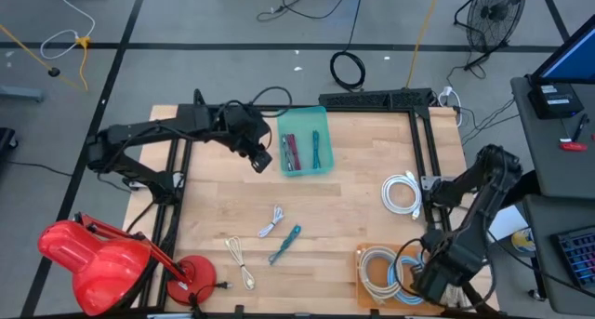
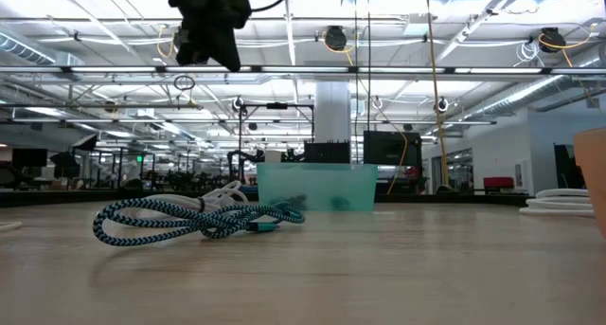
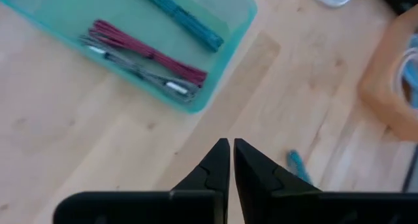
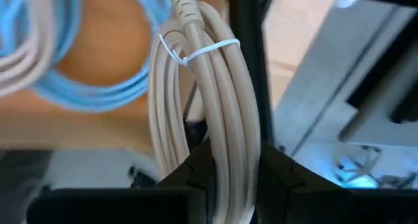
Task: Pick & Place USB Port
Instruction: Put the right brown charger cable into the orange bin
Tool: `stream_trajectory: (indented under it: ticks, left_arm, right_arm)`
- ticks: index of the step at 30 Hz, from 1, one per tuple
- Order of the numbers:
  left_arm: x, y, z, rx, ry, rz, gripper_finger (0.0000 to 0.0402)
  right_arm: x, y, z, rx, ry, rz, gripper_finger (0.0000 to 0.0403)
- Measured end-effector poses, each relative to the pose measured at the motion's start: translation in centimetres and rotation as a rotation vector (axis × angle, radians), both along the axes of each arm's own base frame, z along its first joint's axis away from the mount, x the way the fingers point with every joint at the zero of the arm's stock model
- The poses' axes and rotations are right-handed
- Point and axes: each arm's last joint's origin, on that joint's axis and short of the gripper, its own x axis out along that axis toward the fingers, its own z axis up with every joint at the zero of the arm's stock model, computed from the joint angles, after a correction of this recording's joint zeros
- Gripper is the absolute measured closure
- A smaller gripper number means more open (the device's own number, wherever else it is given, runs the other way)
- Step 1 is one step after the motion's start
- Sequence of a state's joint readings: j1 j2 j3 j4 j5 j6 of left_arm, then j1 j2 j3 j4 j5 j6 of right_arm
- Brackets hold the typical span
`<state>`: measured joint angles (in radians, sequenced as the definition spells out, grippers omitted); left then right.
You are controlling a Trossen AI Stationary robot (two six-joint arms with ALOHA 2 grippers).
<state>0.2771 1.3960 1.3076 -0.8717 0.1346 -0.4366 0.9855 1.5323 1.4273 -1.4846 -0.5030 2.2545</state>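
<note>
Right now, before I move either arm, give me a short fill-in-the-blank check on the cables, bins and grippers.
1. The teal bin holds a teal cable and a ____ cable.
2. The left gripper is empty, with its fingers ____.
3. The right gripper is holding a coiled ____ cable.
4. The right gripper sits over the ____ bin at the table's corner.

Missing words: red; shut; beige; orange

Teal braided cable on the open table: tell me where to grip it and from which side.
Grip the teal cable at mid-bundle, coming straight down from above. It lies flat on the table as a narrow diagonal bundle, apart from the white cable beside it, so fingers should straddle it crosswise. The left pincer, shut and empty, is nearest.
</note>
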Motion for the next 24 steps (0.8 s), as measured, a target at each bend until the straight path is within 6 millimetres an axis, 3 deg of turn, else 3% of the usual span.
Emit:
stream_trajectory:
  ticks: [5,10,24]
  left_arm:
    - [0.7,0.0,-1.4,-0.071,-0.073,-0.003,0.0378]
    - [0.9,0.0,-1.4,-0.1,-0.112,-0.01,0.0378]
    - [0.9,-0.3,-1.5,-0.144,-0.105,-0.041,0.0378]
  right_arm:
    - [1.7,0.3,-1.7,-0.041,0.036,0.011,0.0345]
    - [3.3,0.4,-3.6,-0.056,0.088,0.094,0.0345]
    - [4.8,1.1,-6.8,-0.107,0.184,0.184,0.0345]
